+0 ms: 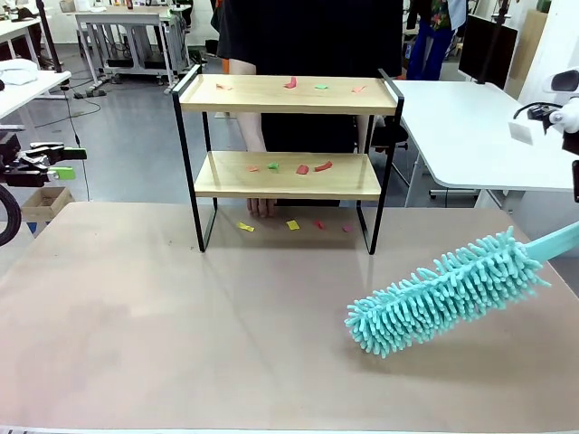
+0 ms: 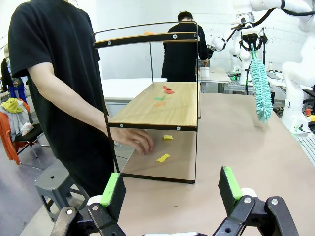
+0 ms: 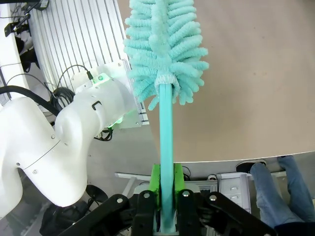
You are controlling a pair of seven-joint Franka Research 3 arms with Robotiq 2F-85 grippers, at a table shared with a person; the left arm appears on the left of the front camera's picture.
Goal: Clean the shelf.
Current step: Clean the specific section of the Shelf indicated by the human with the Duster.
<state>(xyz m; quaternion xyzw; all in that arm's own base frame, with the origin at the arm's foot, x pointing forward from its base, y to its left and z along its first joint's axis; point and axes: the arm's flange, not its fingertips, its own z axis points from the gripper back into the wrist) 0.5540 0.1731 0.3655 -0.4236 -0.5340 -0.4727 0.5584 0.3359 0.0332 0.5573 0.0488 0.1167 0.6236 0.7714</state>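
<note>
Grey-floored workshop room w/ white side tables (image 1: 479,127) is spreading out behind the two-tier shelf of light wooden boards in a thin black metal frame (image 1: 288,95). The wide matte beige table (image 1: 136,344) is carrying the shelf, which is standing upright near the far edge, approx. centred. Shelf is looking light & stiff, so prob. sliding if pushed hard. For steadying, the black side rails are offering the best hold. A person in black (image 2: 59,64) is standing just behind the shelf, the person's hand (image 1: 261,208) resting on the table under the lower board. The fluffy teal microfibre duster (image 1: 443,294) is hanging low, well in front & right of the shelf; soft head, rigid handle. Right hand (image 3: 166,179) is clamping that handle. Left hand (image 2: 172,183) is hanging left of the shelf, fingers spread wide, empty. Small coloured paper scraps (image 1: 303,168) are lying on both boards & on the table beneath.
</note>
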